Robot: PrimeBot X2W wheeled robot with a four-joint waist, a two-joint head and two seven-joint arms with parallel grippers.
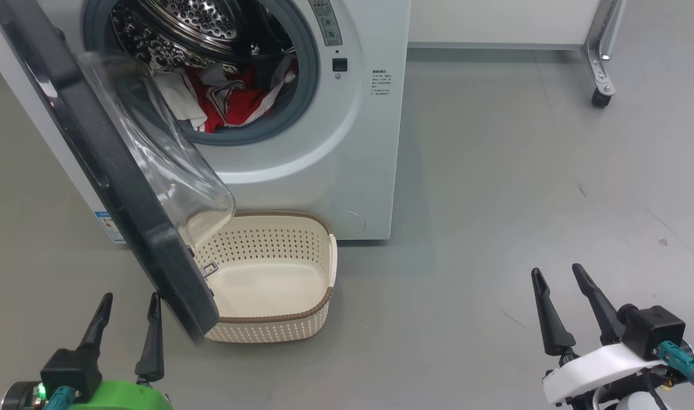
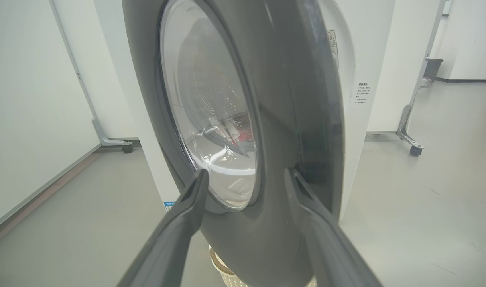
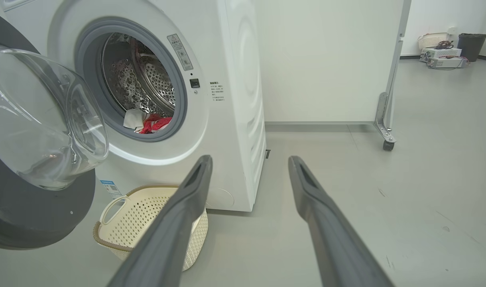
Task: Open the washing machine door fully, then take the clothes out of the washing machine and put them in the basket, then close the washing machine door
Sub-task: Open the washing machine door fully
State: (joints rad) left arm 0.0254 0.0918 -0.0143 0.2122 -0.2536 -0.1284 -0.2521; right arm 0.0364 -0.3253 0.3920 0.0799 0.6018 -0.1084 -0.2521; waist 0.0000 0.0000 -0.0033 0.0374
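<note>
Door-opening looks to be the step in hand: the washing machine door (image 1: 116, 188) stands only part-way out from the washing machine (image 1: 352, 171), and its lower free edge hangs over the left end of the basket (image 1: 278, 317).

The left hand (image 1: 130, 297) has its fingers spread wide and holds nothing. It sits just beside that free edge, facing the door's dark outer side. The right hand (image 1: 556, 270) is likewise wide open and empty, well apart to the right above bare floor (image 1: 495, 199).

A good push would probably land on the black rim near the free edge, on its inner side. It should follow the hinge's arc and avoid the bulging glass bowl (image 1: 170, 171), which looks slippery and offers no flat spot.

The clothes (image 1: 233, 105), red and white, lie low in the drum (image 1: 198, 20). The basket sits empty on the floor just in front of the machine.

While the door stands like this it shades part of the basket's mouth and narrows the reach to the drum. The wheeled metal leg (image 1: 600, 68) at far right seems out of the way.
</note>
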